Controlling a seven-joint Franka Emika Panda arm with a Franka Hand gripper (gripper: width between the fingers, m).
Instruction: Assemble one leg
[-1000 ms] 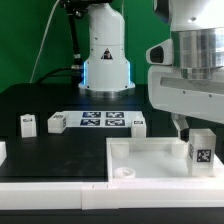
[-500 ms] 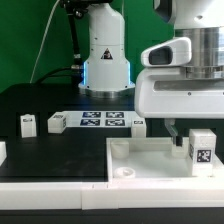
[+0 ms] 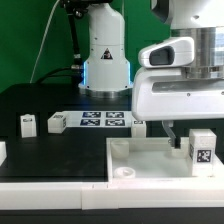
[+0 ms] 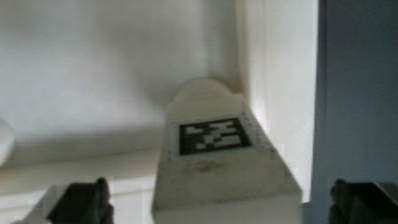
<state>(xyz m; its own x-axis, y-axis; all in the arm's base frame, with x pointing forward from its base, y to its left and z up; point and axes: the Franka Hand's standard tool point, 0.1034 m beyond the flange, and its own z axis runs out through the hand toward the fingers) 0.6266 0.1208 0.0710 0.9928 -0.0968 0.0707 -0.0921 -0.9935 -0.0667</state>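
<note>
While the gripper (image 4: 210, 205) hovers with its jaws spread open and nothing clamped between them, the leg (image 3: 201, 150) stands upright in the white tray (image 3: 140, 156), at the exterior view's right.

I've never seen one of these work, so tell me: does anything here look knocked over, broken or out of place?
Nothing stands out. One leg stands upright on the tray, below the open end effector. Other legs lie on their sides near the marker board. No damage shows.
</note>
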